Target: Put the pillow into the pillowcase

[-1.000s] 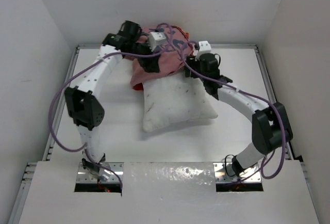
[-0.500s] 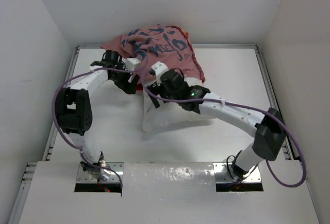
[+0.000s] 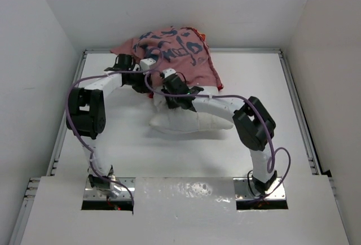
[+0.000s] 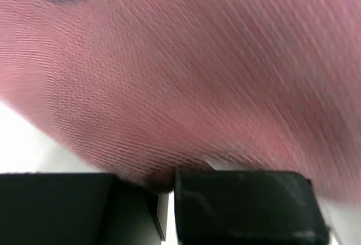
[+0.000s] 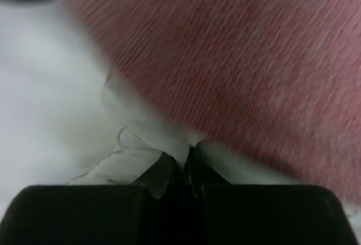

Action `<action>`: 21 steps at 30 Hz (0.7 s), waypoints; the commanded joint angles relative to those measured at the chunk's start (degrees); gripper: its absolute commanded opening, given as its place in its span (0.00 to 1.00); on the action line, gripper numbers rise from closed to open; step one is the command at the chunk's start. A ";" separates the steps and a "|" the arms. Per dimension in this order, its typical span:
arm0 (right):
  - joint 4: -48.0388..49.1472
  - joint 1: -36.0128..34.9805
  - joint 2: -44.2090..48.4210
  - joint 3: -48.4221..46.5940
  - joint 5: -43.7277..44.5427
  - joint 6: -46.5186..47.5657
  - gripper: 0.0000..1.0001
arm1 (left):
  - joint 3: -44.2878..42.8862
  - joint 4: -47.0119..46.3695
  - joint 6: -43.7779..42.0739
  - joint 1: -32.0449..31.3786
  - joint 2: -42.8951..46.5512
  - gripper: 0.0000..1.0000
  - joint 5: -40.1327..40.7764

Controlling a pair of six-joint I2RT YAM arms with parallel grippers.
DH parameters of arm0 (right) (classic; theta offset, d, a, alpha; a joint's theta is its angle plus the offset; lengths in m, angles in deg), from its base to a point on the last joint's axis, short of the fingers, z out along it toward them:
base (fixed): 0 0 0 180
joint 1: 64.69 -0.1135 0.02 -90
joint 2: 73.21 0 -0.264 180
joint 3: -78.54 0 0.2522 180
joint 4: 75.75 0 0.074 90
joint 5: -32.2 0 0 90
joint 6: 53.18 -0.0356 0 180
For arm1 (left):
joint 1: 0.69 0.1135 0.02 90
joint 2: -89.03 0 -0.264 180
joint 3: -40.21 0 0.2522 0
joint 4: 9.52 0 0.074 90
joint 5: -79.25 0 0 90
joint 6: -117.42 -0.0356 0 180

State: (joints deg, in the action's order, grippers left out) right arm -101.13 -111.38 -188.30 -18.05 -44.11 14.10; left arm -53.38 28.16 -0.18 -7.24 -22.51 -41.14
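Observation:
The white pillow (image 3: 194, 122) lies mid-table, its far end tucked under the red pillowcase (image 3: 175, 50), which is draped at the back. My left gripper (image 3: 145, 87) is at the pillowcase's near-left edge. In the left wrist view the pink cloth of the pillowcase (image 4: 197, 75) fills the frame, and my left gripper (image 4: 166, 191) is shut on a fold of it. My right gripper (image 3: 161, 95) sits beside the left one, at the pillow's far-left corner. In the right wrist view my right gripper (image 5: 188, 163) is shut on a pinch of the pillow's (image 5: 56, 87) white cloth, just below the pillowcase (image 5: 254, 58).
The white table (image 3: 118, 143) is boxed in by white walls on the left, right and back, with a metal rail (image 3: 65, 126) along its left side. The right arm's forearm (image 3: 217, 103) lies across the top of the pillow. Purple cables loop beside both arms.
Both grippers have gone from open to shut. The right arm swung left to the pillow's far-left corner. The pillowcase was spread out, and the pillow's far end has lifted and bunched.

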 commanded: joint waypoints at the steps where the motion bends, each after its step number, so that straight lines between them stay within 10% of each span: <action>1: 8.40 6.78 1.00 -0.15 -4.99 -6.01 0.00 | -6.19 13.95 -10.13 0.31 6.34 0.00 -17.38; 7: 37.97 7.15 11.90 1.98 8.08 -2.95 0.00 | -18.42 51.35 -38.82 -1.45 5.46 0.00 -29.19; 21: 29.11 5.92 -1.27 -6.64 28.77 1.01 0.00 | -40.29 51.58 -25.76 4.43 12.49 0.00 -46.02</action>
State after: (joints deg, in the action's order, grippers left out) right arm -73.05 -107.14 -184.50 -22.86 -22.40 14.51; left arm -86.65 71.46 -30.34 -4.53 -17.47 -70.43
